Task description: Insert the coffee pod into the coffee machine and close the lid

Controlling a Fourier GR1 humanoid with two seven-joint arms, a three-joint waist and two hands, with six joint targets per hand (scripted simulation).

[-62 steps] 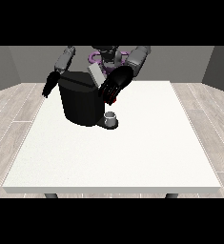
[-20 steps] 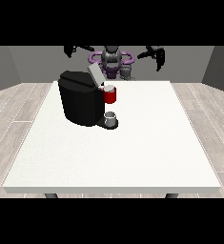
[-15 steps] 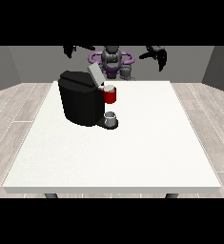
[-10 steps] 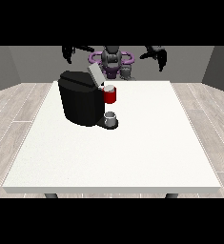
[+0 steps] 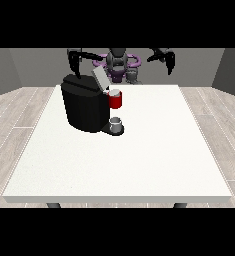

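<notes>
One coffee machine (image 5: 85, 107), black, left of centre on the white table (image 5: 154, 150); lid (image 5: 100, 78) raised, tilted. Red pod holder (image 5: 115, 100) at its front; pod itself not discernible. One grey cup (image 5: 116, 124) below. No legible writing. Both hands (image 5: 75, 60) (image 5: 165, 56) raised behind the table, holding nothing; finger spread: cannot tell.
</notes>
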